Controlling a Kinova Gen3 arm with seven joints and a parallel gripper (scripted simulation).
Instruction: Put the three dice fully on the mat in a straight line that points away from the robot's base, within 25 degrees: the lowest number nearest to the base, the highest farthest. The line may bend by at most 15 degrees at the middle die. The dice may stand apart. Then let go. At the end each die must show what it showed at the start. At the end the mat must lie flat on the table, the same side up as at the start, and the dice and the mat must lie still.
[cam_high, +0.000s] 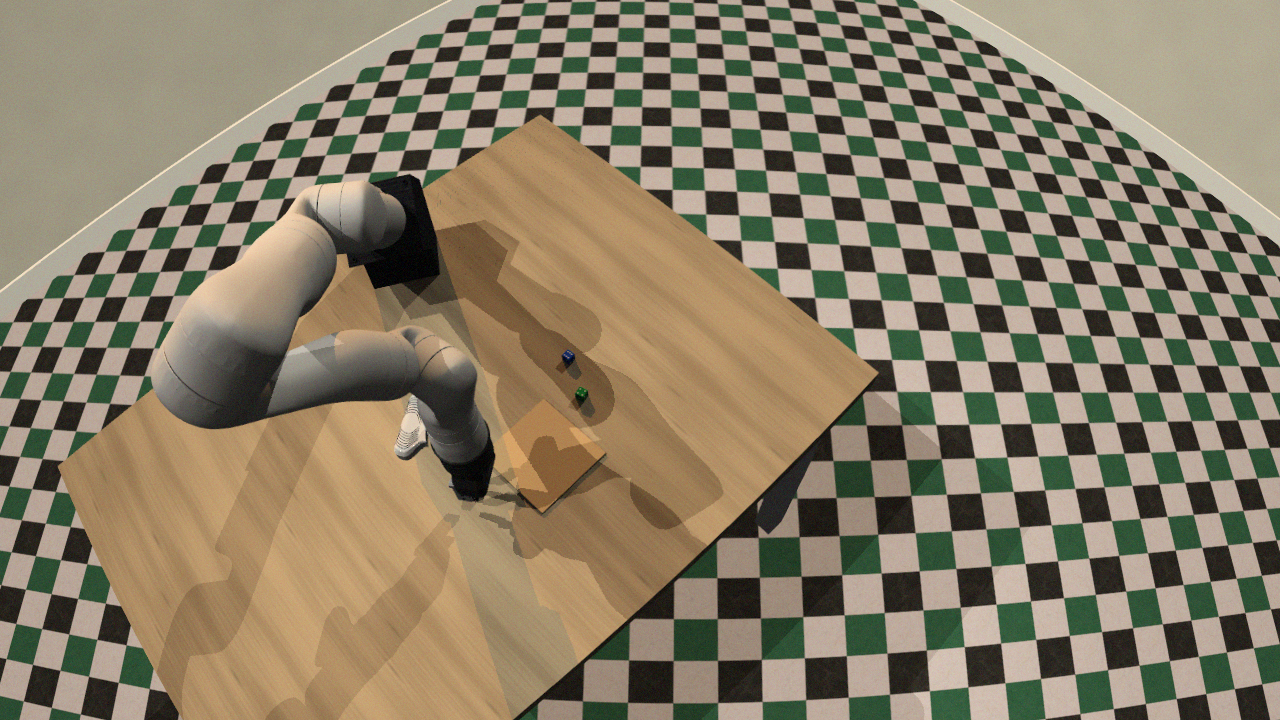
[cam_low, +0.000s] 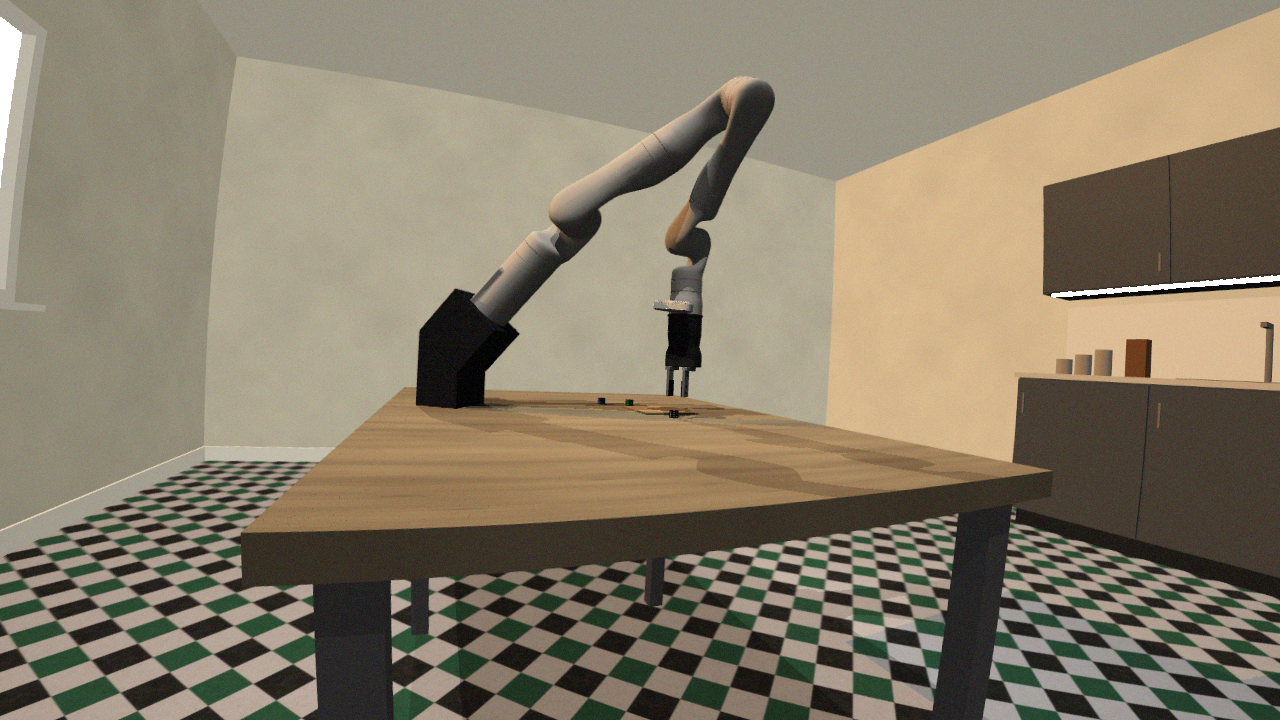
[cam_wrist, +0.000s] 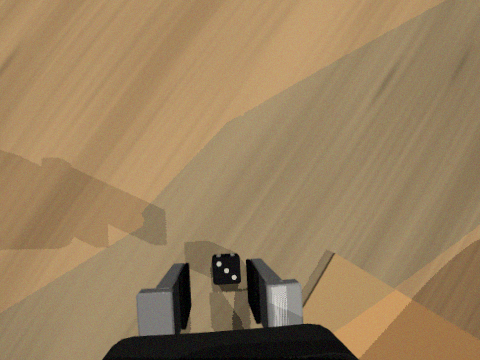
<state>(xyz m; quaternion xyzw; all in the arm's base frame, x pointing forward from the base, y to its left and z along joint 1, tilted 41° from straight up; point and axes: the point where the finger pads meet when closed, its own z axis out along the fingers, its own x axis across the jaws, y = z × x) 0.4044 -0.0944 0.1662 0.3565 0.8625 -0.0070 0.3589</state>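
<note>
A black die (cam_wrist: 226, 269) (cam_low: 674, 413) lies on the table off the mat, three pips up; the top view does not show it clearly. My gripper (cam_wrist: 218, 283) (cam_low: 677, 395) is partly open and empty, pointing down above the black die, which shows between the fingertips in the wrist view. A green die (cam_high: 581, 394) (cam_low: 629, 402) and a blue die (cam_high: 568, 356) (cam_low: 601, 401) lie apart on the table, off the mat; their top numbers are too small to read. The square orange-brown mat (cam_high: 572, 440) (cam_wrist: 350, 285) lies flat on the table.
The robot's black base (cam_high: 407, 234) (cam_low: 452, 358) stands at the table's edge. The wooden table (cam_high: 698, 322) (cam_low: 537, 474) carries everything. The mat's near edge lies just right of the fingers in the wrist view. Arm shadows cross the table and the mat.
</note>
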